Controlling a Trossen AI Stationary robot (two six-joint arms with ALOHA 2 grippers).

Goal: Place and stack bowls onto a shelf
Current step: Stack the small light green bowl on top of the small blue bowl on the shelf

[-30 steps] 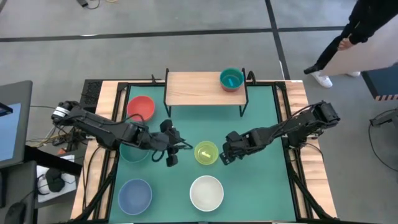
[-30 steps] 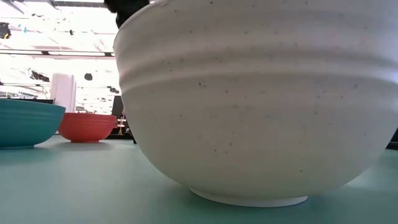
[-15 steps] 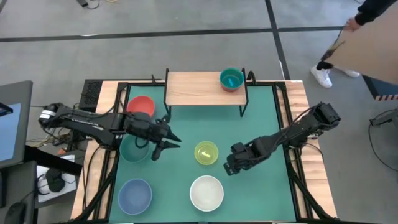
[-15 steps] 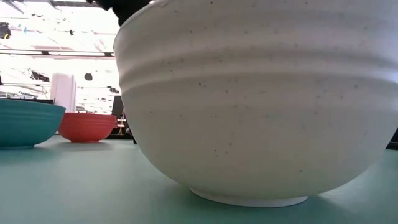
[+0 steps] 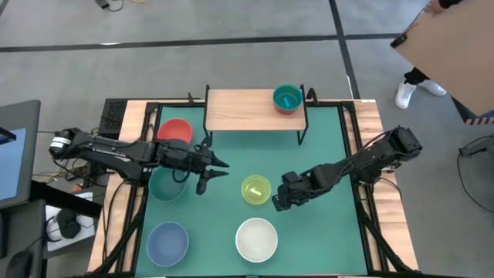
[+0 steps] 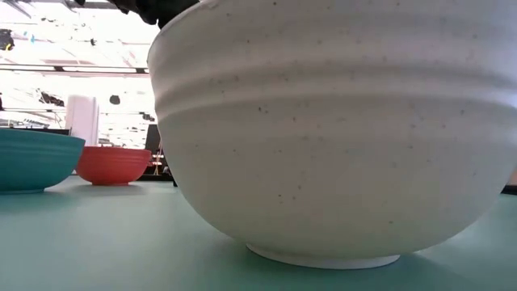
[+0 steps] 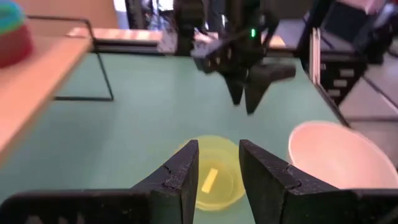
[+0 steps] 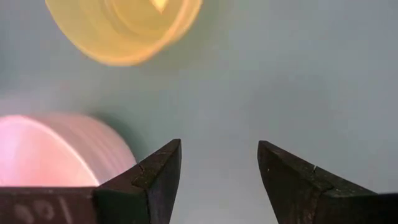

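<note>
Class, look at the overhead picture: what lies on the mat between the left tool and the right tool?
In the high view, the yellow-green bowl sits between the left tool and the right tool, with bare green mat around it.

Grey floor (image 5: 193, 31) crossed by dark seam lines (image 5: 337, 23), seen from above. Green mat (image 5: 324, 139) on a light wood table (image 5: 370, 116). Person's legs and white shoe (image 5: 407, 91) at upper right. Bright, washed-out room (image 6: 73, 73) beyond the table edge.
</note>
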